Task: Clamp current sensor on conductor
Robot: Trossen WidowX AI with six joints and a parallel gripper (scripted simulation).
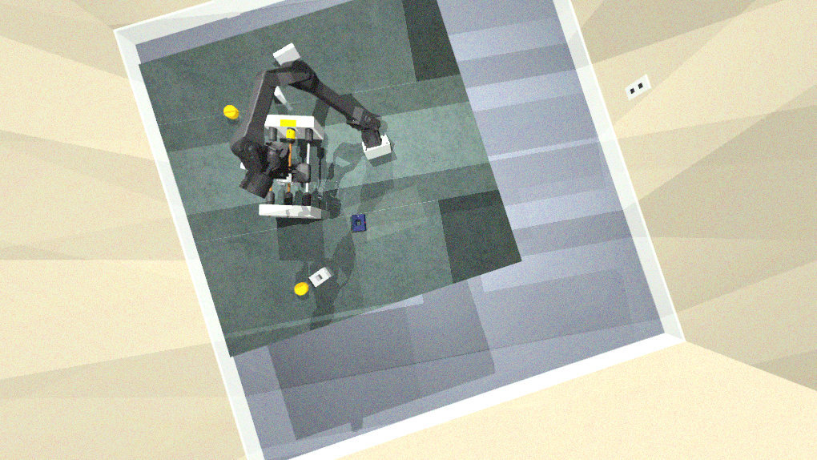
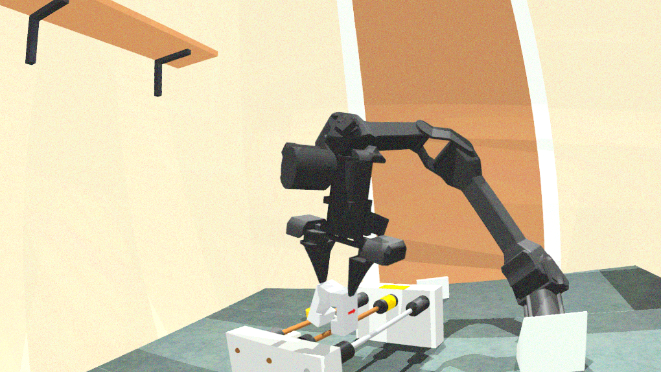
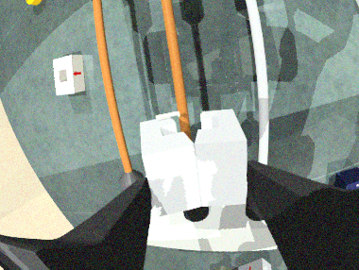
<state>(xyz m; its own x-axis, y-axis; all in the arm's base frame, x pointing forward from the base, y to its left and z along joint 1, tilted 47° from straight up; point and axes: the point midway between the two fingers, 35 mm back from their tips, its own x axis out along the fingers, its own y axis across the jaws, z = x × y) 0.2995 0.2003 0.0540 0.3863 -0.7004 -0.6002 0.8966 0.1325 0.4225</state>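
Note:
My gripper (image 1: 283, 175) (image 2: 337, 288) (image 3: 197, 177) points down, shut on the top of the white split-core sensor (image 2: 345, 307) (image 3: 219, 165). The sensor's two jaws hang downward, spread apart. Its red arrow (image 2: 352, 311) points toward the rear block (image 2: 418, 319) (image 1: 314, 123), which bears a yellow patch (image 1: 287, 123) (image 2: 394, 287). The middle copper conductor (image 3: 176, 71) (image 2: 368, 315) has a yellow sleeve (image 1: 291, 134) (image 2: 389, 302) at that block. It runs under the sensor, in line with the gap between the jaws; how deep it sits is hidden. No lettering is readable.
Another copper conductor (image 3: 106, 80) and a white conductor (image 3: 259, 71) (image 2: 383, 328) flank it. The near end block (image 1: 285, 210) (image 2: 272, 349) holds their other ends. A white box with a red arrow (image 3: 76, 75), a blue box (image 1: 358, 223), a white box (image 1: 319, 276) and yellow cylinders (image 1: 231, 111) (image 1: 300, 288) stand around.

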